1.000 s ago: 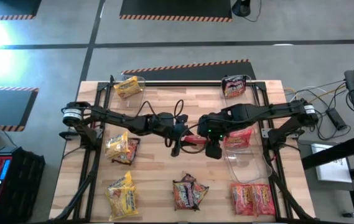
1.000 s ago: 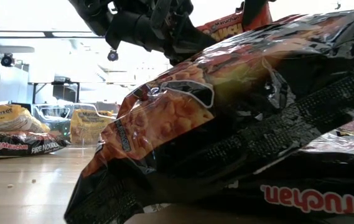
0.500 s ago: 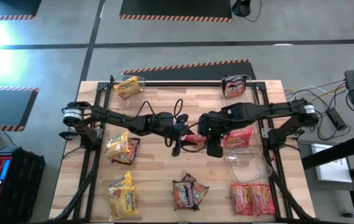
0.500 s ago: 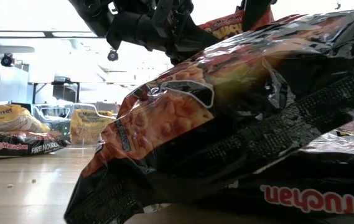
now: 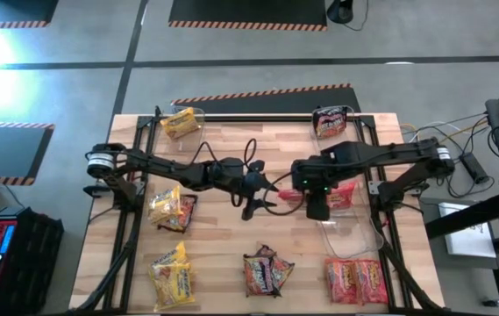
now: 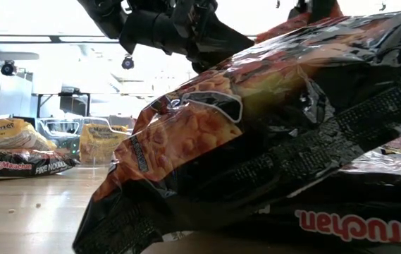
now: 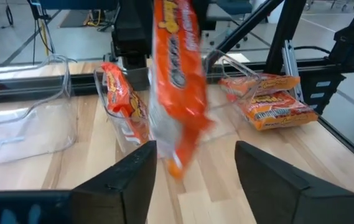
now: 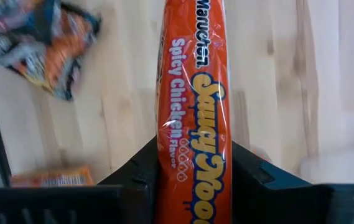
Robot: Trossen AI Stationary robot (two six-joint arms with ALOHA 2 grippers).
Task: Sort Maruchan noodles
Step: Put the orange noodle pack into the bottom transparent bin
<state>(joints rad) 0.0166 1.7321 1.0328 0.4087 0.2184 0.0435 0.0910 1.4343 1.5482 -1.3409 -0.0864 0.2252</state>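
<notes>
Orange plastic fills the right wrist view: a Spicy Chicken packet (image 8: 193, 118) stands clamped between the two dark fingers (image 8: 138, 171) of the right tool (image 5: 306, 188), held above the middle of the wooden surface (image 5: 231, 140). In the left wrist view the same packet hangs in front of the left tool (image 7: 192, 171), whose fingers (image 7: 133, 177) stand spread to either side of it without touching, so that tool is released. From above, the left tool (image 5: 262, 191) sits just beside the packet's near end.

Other noodle packets lie around the surface: a yellow packet in a clear bin (image 5: 181, 123) at the far left, a dark packet in a bin (image 5: 329, 122) at the far right, a yellow pair (image 5: 171, 209) on the left edge, a yellow pile (image 5: 171, 276), a dark pile (image 5: 267, 272) and a red-orange pile (image 5: 356, 281) along the near edge. A red-orange packet in a clear bin (image 5: 344, 195) lies just right of the right tool.
</notes>
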